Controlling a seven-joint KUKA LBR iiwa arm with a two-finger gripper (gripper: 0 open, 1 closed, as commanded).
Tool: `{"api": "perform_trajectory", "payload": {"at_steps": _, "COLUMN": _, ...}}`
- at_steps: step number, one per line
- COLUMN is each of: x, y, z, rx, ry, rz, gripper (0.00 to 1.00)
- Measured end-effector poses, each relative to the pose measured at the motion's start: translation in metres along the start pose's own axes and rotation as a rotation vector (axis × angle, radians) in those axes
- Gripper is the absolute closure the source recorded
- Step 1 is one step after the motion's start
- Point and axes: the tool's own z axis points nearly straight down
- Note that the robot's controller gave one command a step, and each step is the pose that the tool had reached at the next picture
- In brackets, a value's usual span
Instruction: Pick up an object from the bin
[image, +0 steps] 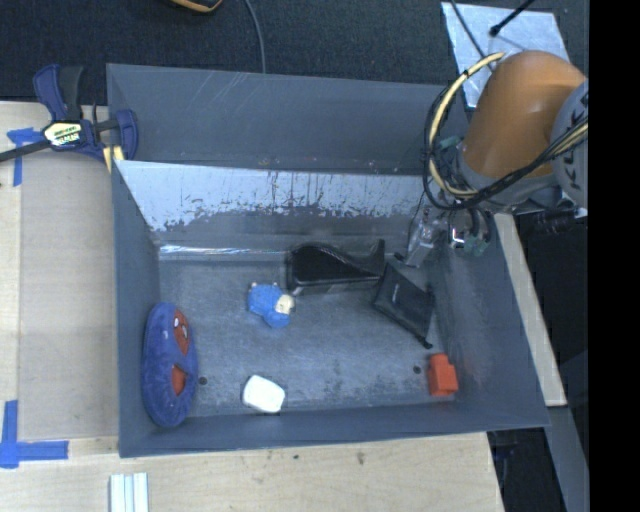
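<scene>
Nothing has been picked yet, as far as I can see. The gripper (422, 243) hangs low inside the grey bin (300, 130), just past the far corner of a black flat slab (405, 300), close to the bin's right wall. Nothing shows in its grasp, and I cannot tell whether it is spread or closed. If any thing is the target, my guess is that slab, since it lies nearest. So the whole job is left: settling on a thing, closing on it and lifting it clear.

Counting the loose things, I get 6:
- 2 black things: the slab, and a longer black piece (330, 268) just left of it, apparently touching it.
- 1 small blue toy (268, 303) with a pale bit on it, further left of the slab.
- 1 big blue oval cushion (168, 362) with red patches, far left of the slab.
- 1 cream lump (264, 393), left of and nearer than the slab.
- 1 orange-red block (442, 375), near the slab on its near side.
</scene>
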Motion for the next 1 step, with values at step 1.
{"api": "perform_trajectory", "payload": {"at_steps": 1, "x": 0.0258, "y": -0.0009, "z": 0.0412, "rx": -0.002, "ry": 0.008, "rz": -0.508, "gripper": 1.0}}
